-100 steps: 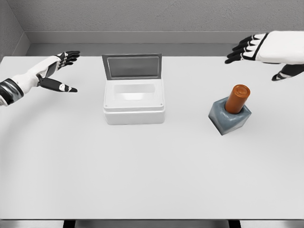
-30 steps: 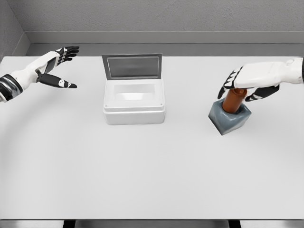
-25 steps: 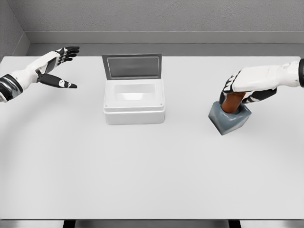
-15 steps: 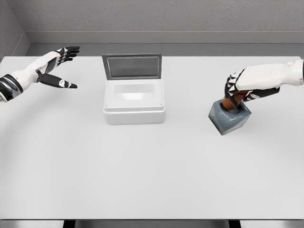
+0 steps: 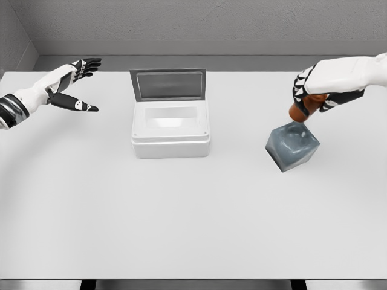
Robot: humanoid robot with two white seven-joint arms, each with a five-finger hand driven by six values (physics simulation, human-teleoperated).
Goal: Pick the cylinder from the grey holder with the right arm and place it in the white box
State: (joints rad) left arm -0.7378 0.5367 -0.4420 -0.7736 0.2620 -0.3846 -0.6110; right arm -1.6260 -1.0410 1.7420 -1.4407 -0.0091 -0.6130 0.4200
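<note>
From the head view, your right hand was up over the right side of the table, its arm coming in from the right edge. Its fingers were curled around the cylinder, gripping it near the top, so only the lower orange-brown end showed below the hand. The cylinder hung clear of the holder, above its back edge, with a gap between the two. The holder itself sat on the table, a grey block turned at an angle, and you could see straight into its open socket on the top face.

Your left hand was out at the far left, above the table near its back edge, with the arm entering from the left side. That hand gripped nothing: the fingers were stretched out and pointed mostly toward the right, and the thumb was spread away from them, toward the right.

The box stood on the table left of centre, well apart from the holder and from your right hand. It was white, with its lid raised upright at the back, the grey inside of the lid facing you. The hollow of the box lay open, and it sat between your two hands, nearer the left one.
</note>
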